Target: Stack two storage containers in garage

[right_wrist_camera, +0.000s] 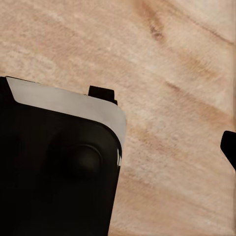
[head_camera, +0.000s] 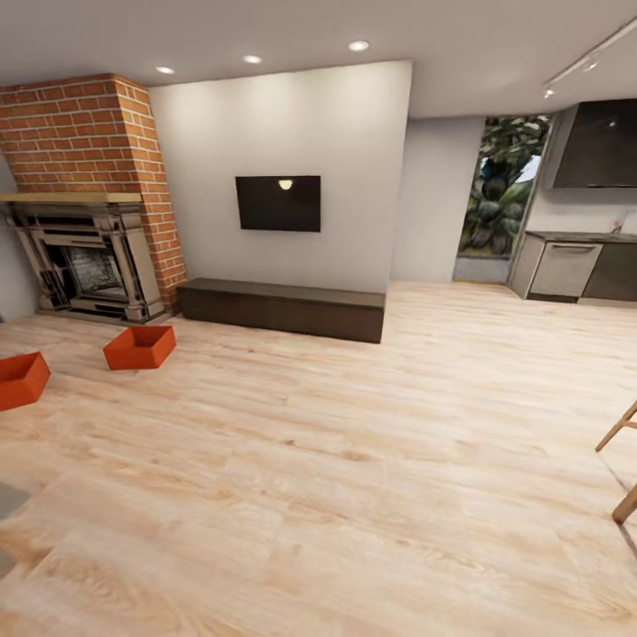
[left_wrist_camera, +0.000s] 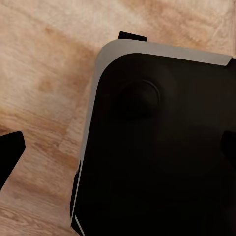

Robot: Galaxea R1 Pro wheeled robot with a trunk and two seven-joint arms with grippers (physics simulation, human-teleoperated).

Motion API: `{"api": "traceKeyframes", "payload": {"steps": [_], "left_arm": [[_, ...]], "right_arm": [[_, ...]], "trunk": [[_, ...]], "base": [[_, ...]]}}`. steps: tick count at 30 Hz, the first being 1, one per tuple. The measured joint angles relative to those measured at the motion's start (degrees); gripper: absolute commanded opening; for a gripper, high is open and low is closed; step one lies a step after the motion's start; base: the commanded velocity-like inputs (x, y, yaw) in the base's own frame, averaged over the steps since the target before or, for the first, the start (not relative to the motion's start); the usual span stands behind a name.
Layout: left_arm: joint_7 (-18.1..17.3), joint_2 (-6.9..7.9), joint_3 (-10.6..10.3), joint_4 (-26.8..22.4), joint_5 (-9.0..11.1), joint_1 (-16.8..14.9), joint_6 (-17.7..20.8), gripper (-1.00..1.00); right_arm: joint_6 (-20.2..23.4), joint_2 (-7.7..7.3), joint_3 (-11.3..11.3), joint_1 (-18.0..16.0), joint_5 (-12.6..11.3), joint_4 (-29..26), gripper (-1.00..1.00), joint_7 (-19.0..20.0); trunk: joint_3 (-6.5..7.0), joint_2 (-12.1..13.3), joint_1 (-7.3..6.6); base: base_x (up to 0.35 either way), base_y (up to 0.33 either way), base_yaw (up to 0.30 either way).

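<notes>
Two orange-red storage containers sit on the light wood plank floor (head_camera: 354,460) of the living room, at the left of the head view and well apart from each other. The nearer-to-the-hearth container (head_camera: 140,347) lies just in front of the brick fireplace (head_camera: 88,230), close to the end of the long dark low cabinet (head_camera: 283,308); its open top faces up and nothing can be seen inside it. The other container (head_camera: 21,379) rests further left, cut by the picture's edge, and its inside likewise looks bare. Both stand flat on the planks, touching nothing else.

Behind them rises a pale wall carrying a dark television (head_camera: 278,203). Off to the right a kitchen counter (head_camera: 575,257) and a window with green leaves (head_camera: 501,190) show, and wooden legs of some furniture (head_camera: 619,460) poke in at the right edge.

The left wrist view looks down on the robot's black, grey-rimmed base (left_wrist_camera: 157,147) over the planks, with one dark fingertip (left_wrist_camera: 10,152) of the left pincer at the edge; the right wrist view shows the same base (right_wrist_camera: 59,167) and one dark fingertip (right_wrist_camera: 229,147) of the right pincer. Each pincer's fingers stand wide apart, holding and touching nothing.
</notes>
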Motion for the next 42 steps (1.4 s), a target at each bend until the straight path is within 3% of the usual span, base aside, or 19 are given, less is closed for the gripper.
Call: {"api": "traceKeyframes", "payload": {"steps": [10,23,42], "left_arm": [[0.00,0.00,-0.02,0.00,0.01,0.00,0.01,1.00],[0.00,0.00,-0.03,0.00,0.00,0.00,0.00,1.00],[0.00,0.00,0.00,0.00,0.00,0.00,-0.04,1.00]], "right_arm": [[0.04,0.04,0.02,0.00,0.00,0.00,1.00,-0.02],[-0.05,0.00,-0.01,0.00,0.00,0.02,1.00,-0.02],[-0.05,0.03,0.01,0.00,0.00,-0.01,1.00,-0.02]], "trunk": [[0.00,0.00,0.00],[0.00,0.00,0.00],[0.00,0.00,0.00]], "base": [[0.323,0.000,0.008],[0.323,0.000,0.212],[0.323,0.000,0.006]]}}
